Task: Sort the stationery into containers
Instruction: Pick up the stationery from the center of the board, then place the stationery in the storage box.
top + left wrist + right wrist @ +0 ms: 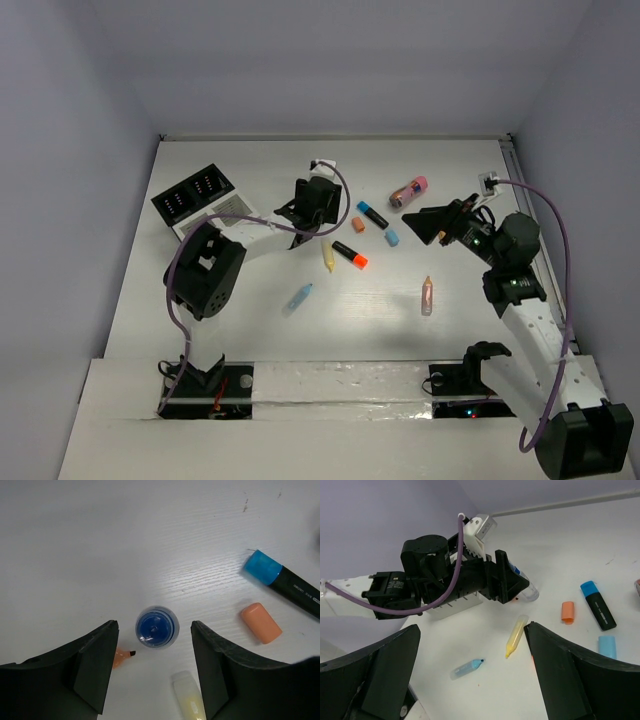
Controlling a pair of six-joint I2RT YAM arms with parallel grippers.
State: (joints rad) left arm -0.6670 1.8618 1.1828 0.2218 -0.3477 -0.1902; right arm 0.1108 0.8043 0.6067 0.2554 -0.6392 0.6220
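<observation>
The left gripper (154, 626) hangs released over the bench (100, 540). Its jaws sit either side of the blue-capped bottle (156, 627), with a gap on each side. A yellow highlighter (189, 700) and an orange cap (261, 623) lie near the bottle. The right gripper (472, 630) is spread wide and holds nothing. The organizer block (200, 198) sits at the bench's far left, and a light blue marker (300, 296) lies loose mid-bench.

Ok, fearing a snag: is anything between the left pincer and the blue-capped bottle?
Nothing visible: the blue-capped bottle stands inside the open left pincer; a yellow stick and orange tip lie deeper in that gap.
</observation>
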